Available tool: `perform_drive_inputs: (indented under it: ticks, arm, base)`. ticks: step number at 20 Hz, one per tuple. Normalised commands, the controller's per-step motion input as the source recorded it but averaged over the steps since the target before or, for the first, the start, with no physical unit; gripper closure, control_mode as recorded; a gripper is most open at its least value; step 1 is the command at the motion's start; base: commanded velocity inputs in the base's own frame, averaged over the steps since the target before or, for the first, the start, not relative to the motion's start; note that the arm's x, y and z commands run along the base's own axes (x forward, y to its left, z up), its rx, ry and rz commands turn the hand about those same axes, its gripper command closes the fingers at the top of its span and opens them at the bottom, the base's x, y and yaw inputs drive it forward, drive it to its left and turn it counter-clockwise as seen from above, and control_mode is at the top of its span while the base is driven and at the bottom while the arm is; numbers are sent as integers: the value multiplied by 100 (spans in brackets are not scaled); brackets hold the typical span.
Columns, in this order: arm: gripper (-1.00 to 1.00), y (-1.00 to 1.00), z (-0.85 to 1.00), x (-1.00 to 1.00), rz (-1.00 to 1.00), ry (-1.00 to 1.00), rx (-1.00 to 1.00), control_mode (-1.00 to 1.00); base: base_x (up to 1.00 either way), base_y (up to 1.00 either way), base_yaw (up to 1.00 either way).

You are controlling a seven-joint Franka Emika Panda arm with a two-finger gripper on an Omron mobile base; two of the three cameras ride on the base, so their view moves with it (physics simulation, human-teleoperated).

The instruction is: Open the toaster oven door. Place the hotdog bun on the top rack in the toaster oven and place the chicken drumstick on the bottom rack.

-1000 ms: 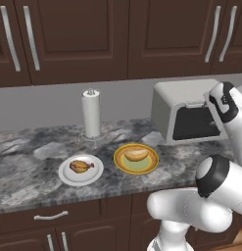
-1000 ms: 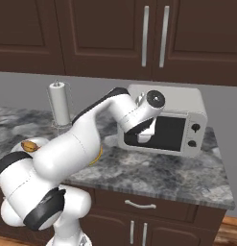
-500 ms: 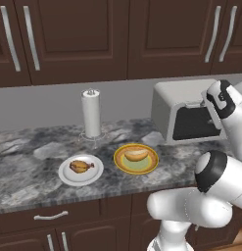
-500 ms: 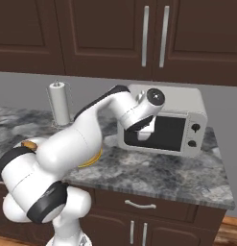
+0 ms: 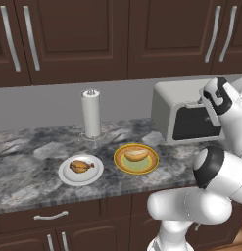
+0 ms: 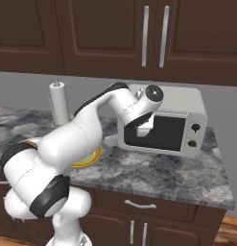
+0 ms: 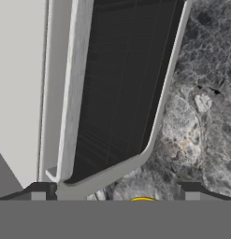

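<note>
At the oven front, fingers [image 7: 112,193] spread wide, holding nothing.
Nearest, the chicken drumstick [image 5: 79,166] and hotdog bun [image 5: 136,155] are waiting on plates; beyond, the toaster oven door [image 7: 121,88] is sitting closed, so hooking its handle bar [image 7: 72,88] squarely and pulling gently outward should swing it cleanly.

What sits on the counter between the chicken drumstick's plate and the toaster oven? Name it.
In the left base view, the yellow plate holding the hotdog bun lies between the chicken drumstick on its white plate and the toaster oven.
</note>
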Motion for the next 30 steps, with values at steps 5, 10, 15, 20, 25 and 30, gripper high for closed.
perform_drive_inputs:
  ticks: [5,10,15,20,25,30]
  arm:
    - [-100,1,4,12,0,0,0,-100]
    - [-100,-2,1,15,0,0,3,-100]
    - [-100,-13,0,10,0,0,8,-100]
    - [-100,-18,-3,0,0,0,7,-100]
    - [-100,-15,-8,-5,0,0,0,-100]
    - [-100,-2,-12,0,0,0,0,-100]
  base:
    - [0,0,0]
    - [0,0,0]
    - [0,0,0]
    - [0,0,0]
    - [0,0,0]
    - [0,0,0]
